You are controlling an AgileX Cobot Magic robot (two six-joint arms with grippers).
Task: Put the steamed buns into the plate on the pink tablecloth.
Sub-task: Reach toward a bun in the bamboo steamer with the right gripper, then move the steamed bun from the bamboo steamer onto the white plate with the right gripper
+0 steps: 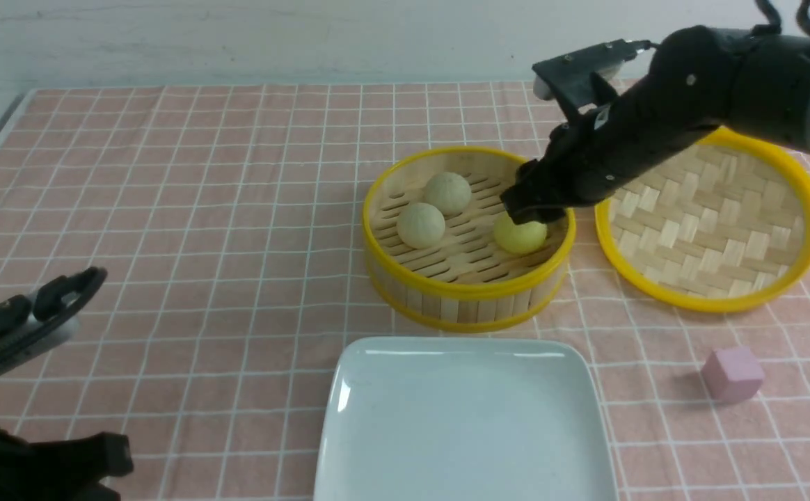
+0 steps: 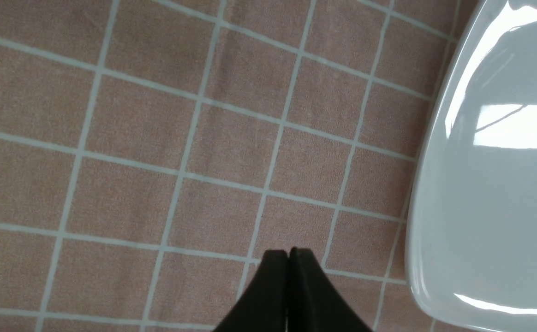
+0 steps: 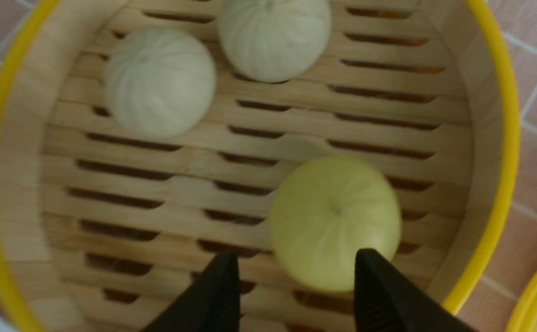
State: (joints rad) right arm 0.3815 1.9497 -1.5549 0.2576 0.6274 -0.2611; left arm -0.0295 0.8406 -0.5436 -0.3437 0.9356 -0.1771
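Observation:
Three steamed buns lie in the bamboo steamer basket (image 1: 467,292): two pale beige ones (image 1: 420,225) (image 1: 448,193) and a yellow one (image 1: 520,234). My right gripper (image 1: 531,209) hangs open just above the yellow bun (image 3: 334,221); in the right wrist view its fingertips (image 3: 224,265) stand apart, one tip over the bun's near edge. The beige buns (image 3: 159,80) (image 3: 274,37) lie farther in. The white square plate (image 1: 467,417) sits empty on the pink tablecloth (image 1: 203,209) in front of the basket. My left gripper (image 2: 288,252) is shut and empty above the cloth, left of the plate (image 2: 490,193).
The woven bamboo lid (image 1: 711,216) lies right of the basket, partly under my right arm. A small pink cube (image 1: 732,374) sits on the cloth at the right front. The table's edge runs along the far left.

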